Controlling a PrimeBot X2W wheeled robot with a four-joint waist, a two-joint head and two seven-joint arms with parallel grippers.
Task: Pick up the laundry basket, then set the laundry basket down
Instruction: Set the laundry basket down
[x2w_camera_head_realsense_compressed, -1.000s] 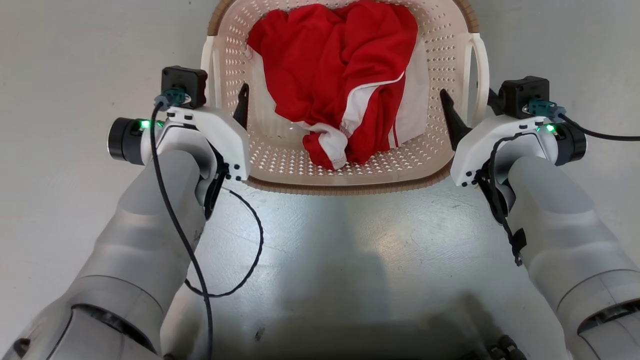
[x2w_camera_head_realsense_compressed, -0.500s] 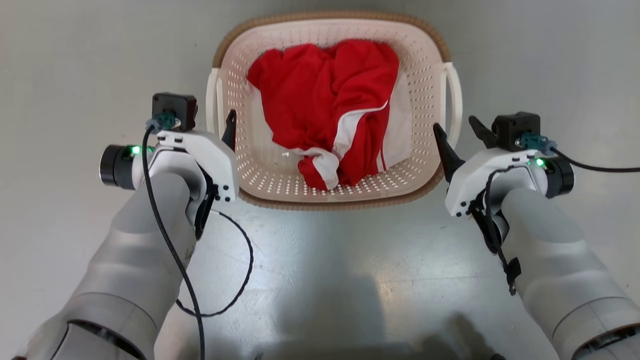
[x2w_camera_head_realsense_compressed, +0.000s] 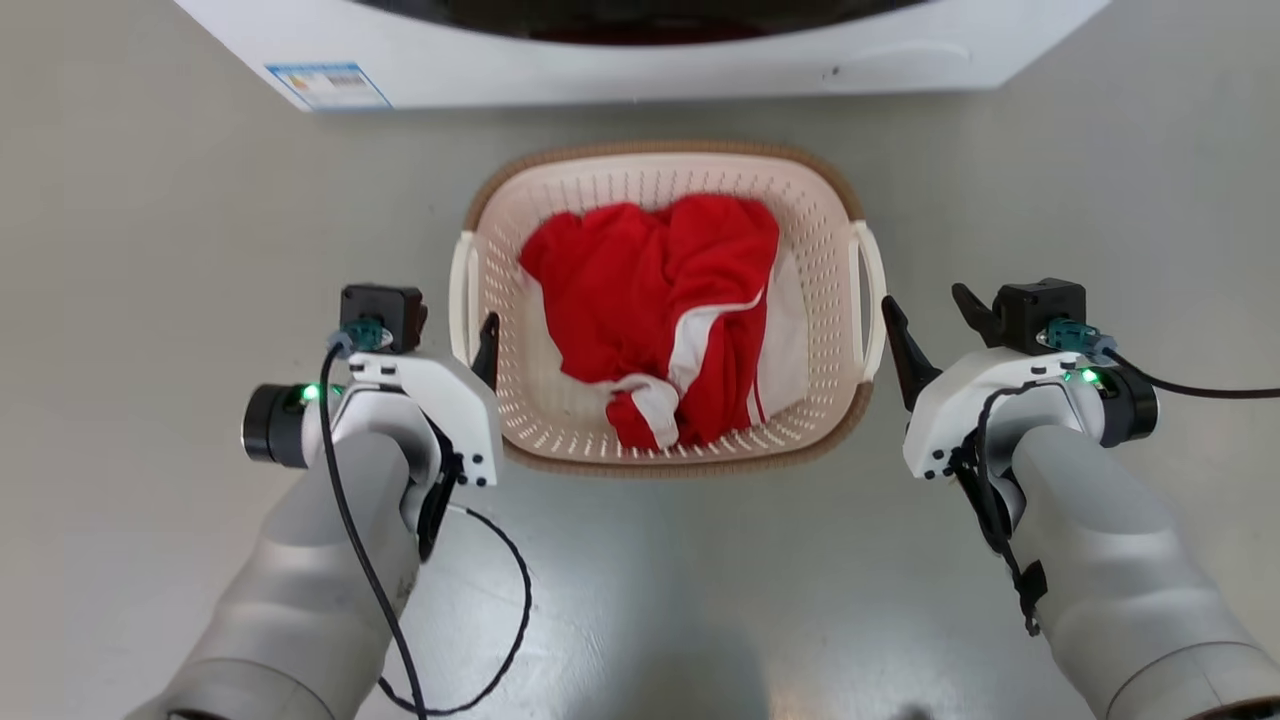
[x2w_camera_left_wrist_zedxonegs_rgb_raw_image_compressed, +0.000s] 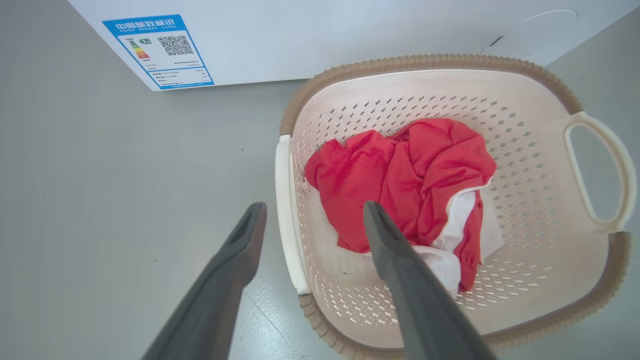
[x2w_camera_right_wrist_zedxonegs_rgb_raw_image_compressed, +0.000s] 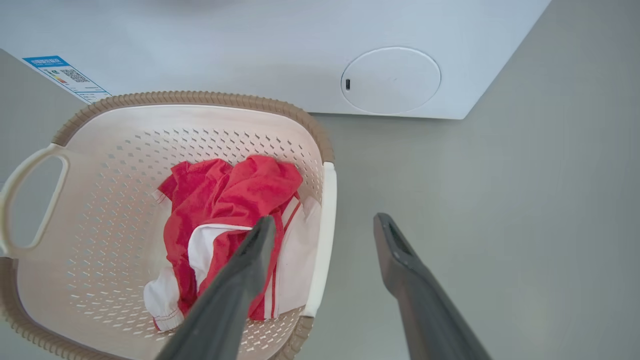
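The laundry basket (x2w_camera_head_realsense_compressed: 640, 190) sits on the grey floor (x2w_camera_head_realsense_compressed: 150, 250) straight ahead of me, between my two pincers and a little beyond their wrists. It is upright, brown rim uppermost. A crumpled red garment with white trim (x2w_camera_head_realsense_compressed: 650, 300) lies on its perforated bottom.

My left gripper (x2w_camera_left_wrist_zedxonegs_rgb_raw_image_compressed: 315, 207) is spread as wide as it goes and has hold of nothing. In its wrist view the basket's near white handle (x2w_camera_left_wrist_zedxonegs_rgb_raw_image_compressed: 287, 220) runs up the gap between the two dark fingers. The outer finger is over bare floor and the inner finger is over the basket's inside, in front of the garment. Neither finger touches the handle as far as I can see. I cannot tell how far above it they stand.

My right gripper (x2w_camera_right_wrist_zedxonegs_rgb_raw_image_compressed: 325, 220) mirrors that, with the jaws fully apart and empty. The other white handle (x2w_camera_right_wrist_zedxonegs_rgb_raw_image_compressed: 322, 235) lies in its gap, with the inner finger across the clothing and the outer finger over floor.

Beyond both sets of fingertips, past the basket's far rim, stands the white washing machine (x2w_camera_head_realsense_compressed: 640, 60), near the basket but apart from it. A blue label (x2w_camera_left_wrist_zedxonegs_rgb_raw_image_compressed: 157, 50) is on its front, ahead of the left pincer, and a round cover (x2w_camera_right_wrist_zedxonegs_rgb_raw_image_compressed: 390, 80) is ahead of the right one.
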